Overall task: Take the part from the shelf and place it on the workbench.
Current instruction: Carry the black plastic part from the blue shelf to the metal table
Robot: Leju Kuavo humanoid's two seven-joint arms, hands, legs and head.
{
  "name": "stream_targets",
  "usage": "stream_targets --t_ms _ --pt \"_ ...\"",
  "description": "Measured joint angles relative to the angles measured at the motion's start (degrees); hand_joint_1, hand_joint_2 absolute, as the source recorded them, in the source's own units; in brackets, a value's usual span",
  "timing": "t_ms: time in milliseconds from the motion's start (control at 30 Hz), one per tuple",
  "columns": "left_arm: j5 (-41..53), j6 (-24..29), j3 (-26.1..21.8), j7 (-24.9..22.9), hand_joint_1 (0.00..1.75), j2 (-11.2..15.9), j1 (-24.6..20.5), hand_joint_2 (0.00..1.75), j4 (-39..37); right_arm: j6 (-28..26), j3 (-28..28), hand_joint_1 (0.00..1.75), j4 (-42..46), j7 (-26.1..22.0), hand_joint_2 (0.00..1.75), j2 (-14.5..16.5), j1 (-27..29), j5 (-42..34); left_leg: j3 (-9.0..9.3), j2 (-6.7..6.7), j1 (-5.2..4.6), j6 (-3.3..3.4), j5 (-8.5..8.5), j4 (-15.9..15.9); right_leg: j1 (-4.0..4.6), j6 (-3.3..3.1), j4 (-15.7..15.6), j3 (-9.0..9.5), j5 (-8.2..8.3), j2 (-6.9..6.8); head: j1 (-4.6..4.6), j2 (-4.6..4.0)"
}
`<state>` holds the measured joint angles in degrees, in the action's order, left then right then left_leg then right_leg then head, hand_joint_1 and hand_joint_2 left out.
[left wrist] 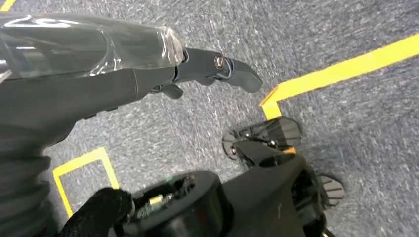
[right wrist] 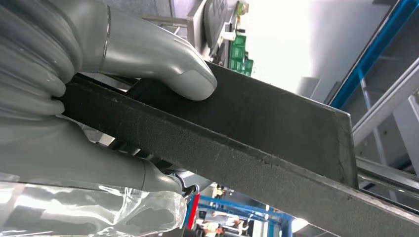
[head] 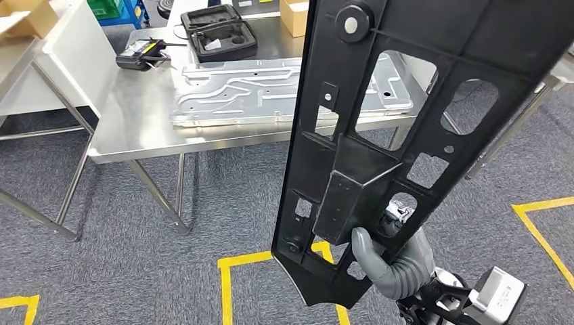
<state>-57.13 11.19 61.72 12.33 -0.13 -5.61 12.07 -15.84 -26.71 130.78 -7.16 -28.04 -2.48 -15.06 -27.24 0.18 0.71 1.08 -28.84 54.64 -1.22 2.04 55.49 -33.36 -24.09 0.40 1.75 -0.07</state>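
A long black plastic part point(head: 379, 135) with several cut-outs stands nearly upright in front of me, reaching from the top of the head view down toward the floor. My right hand point(head: 389, 261) grips its lower end, thumb over the boxed section; the right wrist view shows the thumb point(right wrist: 163, 61) pressed on the part's edge point(right wrist: 257, 148). My left hand point(left wrist: 148, 74) hangs at my side above the carpet with its fingers point(left wrist: 232, 74) stretched out and nothing in them. The steel workbench point(head: 135, 128) stands ahead, to the left of the part.
On the workbench lie a large silver stamped metal panel point(head: 250, 91), a black foam case point(head: 220, 30), a small black device point(head: 141, 54) and a cardboard box point(head: 294, 15). Yellow tape lines point(head: 227, 271) mark the grey carpet. A white table point(head: 27, 74) stands far left.
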Motion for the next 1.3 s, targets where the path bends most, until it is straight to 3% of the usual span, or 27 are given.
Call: stream_targets --t_ms 67,133,167,200,233,300,367,433,533,600,667,700,733,800,867,900,1000,1067,1167,1200,1233,1300 --pt "-0.01 0.00 -0.01 0.01 0.00 0.00 -0.04 1.75 0.00 0.00 0.00 1.75 0.02 -0.01 1.75 0.01 -0.04 0.00 -2.81 -0.03 0.11 -0.43 -2.47 5.81 -0.08 -0.70 -0.07 0.60 -0.46 -0.05 -0.02 0.00" --pt "-0.06 0.00 -0.03 0.02 0.00 0.00 -0.06 1.75 0.00 0.00 -0.01 1.75 0.02 -0.01 1.75 0.02 -0.04 0.00 -8.12 -0.05 0.06 -0.60 -5.46 14.69 0.08 -1.08 -0.07 1.13 -1.02 -0.04 -0.03 0.00" --pt "-0.11 -0.01 -0.04 0.02 0.00 0.00 -0.07 1.75 0.00 0.01 -0.02 1.75 0.02 0.01 1.75 0.02 -0.02 0.00 -10.33 -0.05 0.02 -0.56 -5.83 17.67 0.17 -1.13 -0.07 1.46 -1.34 0.02 -0.03 0.00" --pt "-0.14 -0.03 -0.04 0.03 0.00 0.00 -0.09 1.75 0.00 0.01 -0.02 1.75 0.02 0.02 1.75 0.02 -0.01 0.00 -11.38 -0.05 -0.06 -0.37 -4.85 18.20 0.27 -1.14 -0.07 1.91 -1.69 0.11 -0.03 0.00" --pt "-0.13 -0.05 -0.04 0.02 0.00 0.00 -0.10 1.75 0.00 0.01 -0.02 1.75 0.02 0.02 1.75 0.02 -0.01 0.00 -11.27 -0.06 -0.19 -0.06 -2.71 16.34 0.36 -1.12 -0.07 2.50 -2.10 0.22 -0.03 0.00" --pt "-0.12 -0.08 -0.04 0.01 0.00 0.05 -0.04 1.75 0.00 0.01 -0.02 1.75 0.02 0.02 1.75 0.02 -0.02 0.00 -8.80 -0.12 -0.65 1.01 3.03 8.12 0.52 -0.97 -0.11 3.77 -3.00 0.38 -0.03 0.00" --pt "-0.11 -0.08 -0.04 -0.01 0.00 0.13 -0.01 1.75 0.00 0.01 -0.02 1.75 0.02 0.03 1.75 0.02 -0.03 0.00 -6.73 -0.11 -1.13 1.79 5.80 2.25 0.71 -0.52 -0.17 4.54 -3.79 0.51 -0.01 0.00" --pt "-0.10 -0.10 -0.03 -0.02 0.00 0.15 -0.06 1.75 0.00 0.01 -0.02 1.75 0.02 0.04 1.75 0.02 -0.03 0.01 -6.34 -0.07 -1.40 2.00 5.56 1.25 0.70 0.10 -0.38 4.77 -4.29 0.59 0.02 0.00" --pt "-0.05 -0.16 -0.01 0.00 0.00 0.11 0.01 1.75 0.00 0.01 -0.01 1.75 0.04 0.02 1.75 0.01 -0.14 0.05 -5.20 -0.13 -1.00 2.52 5.43 0.27 0.57 0.95 0.68 4.75 -5.40 0.43 0.05 0.00" --pt "-0.04 -0.17 0.00 0.00 0.00 0.06 0.03 1.75 0.00 0.01 -0.01 1.75 0.04 0.00 1.75 -0.01 -0.19 0.05 -4.27 -0.11 -0.83 3.02 5.14 -0.14 0.48 1.44 6.46 1.88 -7.77 0.28 0.10 0.00" --pt "-0.04 -0.17 0.00 0.00 0.00 -0.01 0.02 1.75 0.00 0.01 -0.02 1.75 0.04 0.02 1.75 -0.01 -0.11 0.05 -3.66 -0.09 -0.78 3.29 4.53 -0.16 0.38 1.81 14.06 -3.01 -9.85 0.25 0.13 0.00" --pt "-0.04 -0.17 0.00 0.00 0.00 -0.04 0.06 1.75 0.00 0.01 -0.02 1.75 0.04 0.04 1.75 -0.01 -0.06 0.04 -3.26 -0.12 -0.75 3.26 4.16 -0.16 0.30 1.95 16.06 -4.82 -9.57 0.24 0.13 0.00" --pt "-0.04 -0.17 0.00 0.00 0.00 -0.04 0.11 1.75 0.00 0.01 -0.02 1.75 0.04 0.04 1.75 -0.01 -0.04 0.04 -2.73 -0.17 -0.69 3.18 3.72 -0.15 0.19 2.06 15.73 -5.54 -8.04 0.22 0.14 0.00" --pt "-0.04 -0.17 0.00 0.00 0.00 -0.06 0.18 1.75 0.00 0.02 -0.02 1.75 0.03 0.04 1.75 -0.01 -0.05 0.04 -1.49 -0.30 -0.58 2.80 2.67 -0.15 -0.07 2.21 9.30 -4.02 -2.59 0.01 0.14 0.00" --pt "-0.04 -0.17 0.00 -0.02 0.00 -0.08 0.15 1.75 0.00 0.01 -0.02 1.75 0.02 0.02 1.75 -0.01 -0.07 0.04 -0.63 -0.38 -0.76 2.12 1.50 -0.05 0.00 1.93 2.50 -1.58 0.75 -0.25 0.13 0.00" --pt "-0.04 -0.17 0.01 -0.03 0.00 -0.09 0.13 1.75 0.00 0.01 -0.02 1.75 0.01 0.02 1.75 -0.01 -0.08 0.03 -0.48 -0.38 -0.85 1.78 1.08 -0.05 0.08 1.56 1.00 -1.01 1.03 -0.29 0.10 0.00" --pt "-0.04 -0.17 0.02 -0.04 0.00 -0.08 0.03 1.75 0.00 0.02 -0.02 1.75 0.02 0.03 1.75 0.00 -0.10 0.02 -0.09 -0.30 -0.68 0.81 0.32 -0.07 0.28 0.22 0.52 -0.71 0.31 -0.07 0.04 0.00" --pt "-0.04 -0.17 0.02 -0.02 0.00 -0.08 -0.05 1.75 0.00 0.02 -0.02 1.75 0.03 0.03 1.75 0.00 -0.15 0.02 -1.42 -0.29 -0.44 0.12 -1.17 3.03 0.18 -0.54 0.38 -0.30 -0.03 -0.07 0.02 0.00" --pt "-0.09 -0.17 0.01 0.02 0.00 -0.09 -0.06 1.75 0.00 0.02 -0.02 1.75 0.04 0.03 1.75 0.03 -0.19 0.02 -8.40 -0.30 -0.25 -0.58 -4.92 14.73 0.20 -1.21 0.36 0.45 -0.83 -0.10 0.00 0.00" --pt "-0.12 -0.20 0.01 0.05 0.00 -0.09 -0.07 1.75 0.00 0.02 -0.02 1.75 0.04 0.04 1.75 0.04 -0.18 0.02 -10.48 -0.30 -0.23 -0.65 -5.12 17.48 0.23 -1.26 0.36 0.82 -1.17 -0.06 0.00 0.00" --pt "-0.14 -0.24 0.00 0.09 0.00 -0.09 -0.10 1.75 0.00 0.02 -0.02 1.75 0.04 0.05 1.75 0.05 -0.18 0.02 -11.55 -0.31 -0.25 -0.60 -4.15 18.08 0.26 -1.25 0.36 1.33 -1.54 0.01 0.00 0.00" --pt "-0.14 -0.32 0.00 0.17 0.00 -0.08 -0.11 1.75 0.00 0.03 -0.02 1.75 0.04 0.06 1.75 0.06 -0.24 0.03 -10.51 -0.32 -0.42 -0.07 0.79 12.74 0.31 -1.12 0.35 2.67 -2.41 0.18 -0.01 0.00"
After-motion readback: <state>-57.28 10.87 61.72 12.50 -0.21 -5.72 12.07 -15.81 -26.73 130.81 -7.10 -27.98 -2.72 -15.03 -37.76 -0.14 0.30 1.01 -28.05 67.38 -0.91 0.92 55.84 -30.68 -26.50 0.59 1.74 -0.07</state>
